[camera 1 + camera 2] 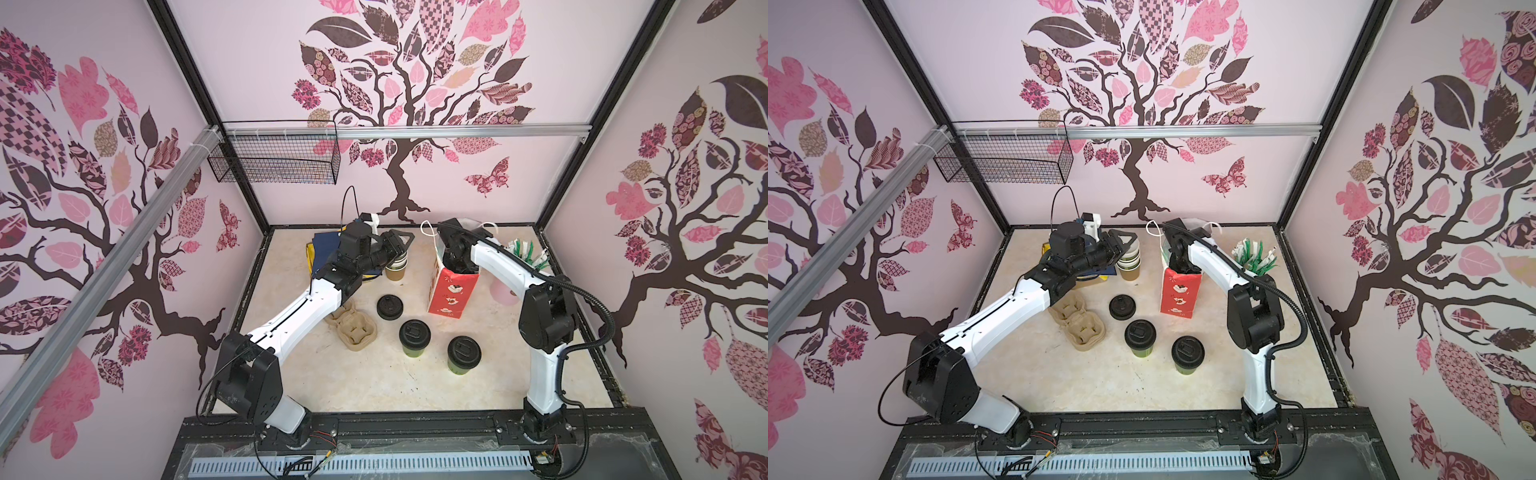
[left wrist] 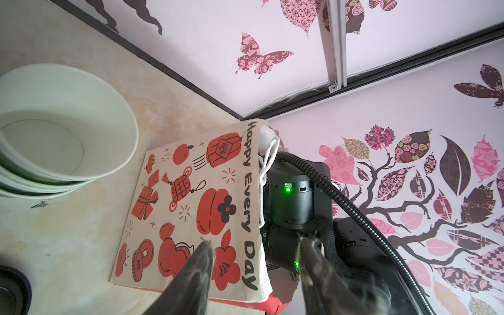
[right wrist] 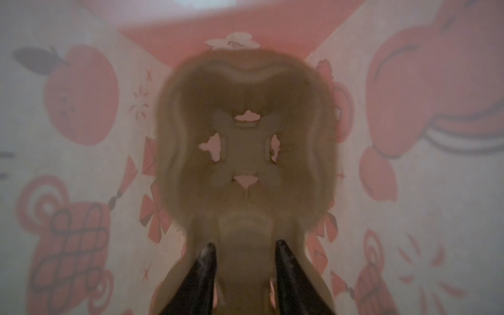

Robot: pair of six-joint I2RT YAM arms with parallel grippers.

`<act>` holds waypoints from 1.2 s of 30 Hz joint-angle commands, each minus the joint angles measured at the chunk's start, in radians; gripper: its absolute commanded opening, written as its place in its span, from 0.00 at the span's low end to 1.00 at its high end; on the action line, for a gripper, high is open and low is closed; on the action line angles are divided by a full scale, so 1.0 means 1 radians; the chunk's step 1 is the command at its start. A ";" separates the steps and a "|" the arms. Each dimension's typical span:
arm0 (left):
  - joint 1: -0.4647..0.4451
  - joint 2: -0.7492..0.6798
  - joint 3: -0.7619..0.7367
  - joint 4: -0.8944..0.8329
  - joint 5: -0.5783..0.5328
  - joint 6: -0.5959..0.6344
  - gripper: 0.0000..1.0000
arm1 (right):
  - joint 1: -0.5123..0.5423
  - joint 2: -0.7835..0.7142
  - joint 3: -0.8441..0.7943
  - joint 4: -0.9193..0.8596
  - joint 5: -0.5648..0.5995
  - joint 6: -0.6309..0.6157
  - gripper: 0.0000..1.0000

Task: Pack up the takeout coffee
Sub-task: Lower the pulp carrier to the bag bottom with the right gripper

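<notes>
Two green cups [image 1: 414, 343] [image 1: 464, 354] wait, likely for the tray [image 3: 245, 152] in the bag [image 1: 451, 293]; right end effector [image 3: 244, 244] spread, left end effector [image 2: 255, 240] wide, empty.

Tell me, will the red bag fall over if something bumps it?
Probably quite easily: the bag stands tall and narrow, so a sideways push could tip it. Its paper walls look thin, so they would likely bend. The tray lying at its bottom may steady it a little.
</notes>
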 commanded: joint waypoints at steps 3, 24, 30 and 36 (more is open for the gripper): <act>0.008 -0.045 0.023 -0.036 -0.026 0.049 0.55 | -0.005 -0.006 0.015 -0.017 0.001 0.030 0.49; 0.013 -0.095 -0.028 -0.062 -0.051 0.057 0.54 | -0.005 -0.179 -0.037 0.043 0.062 0.025 0.52; 0.014 -0.096 -0.028 -0.067 -0.053 0.059 0.54 | -0.005 -0.232 -0.078 0.098 0.065 0.019 0.54; 0.014 -0.092 -0.023 -0.065 -0.052 0.058 0.54 | -0.006 -0.271 -0.107 0.151 0.067 0.000 0.57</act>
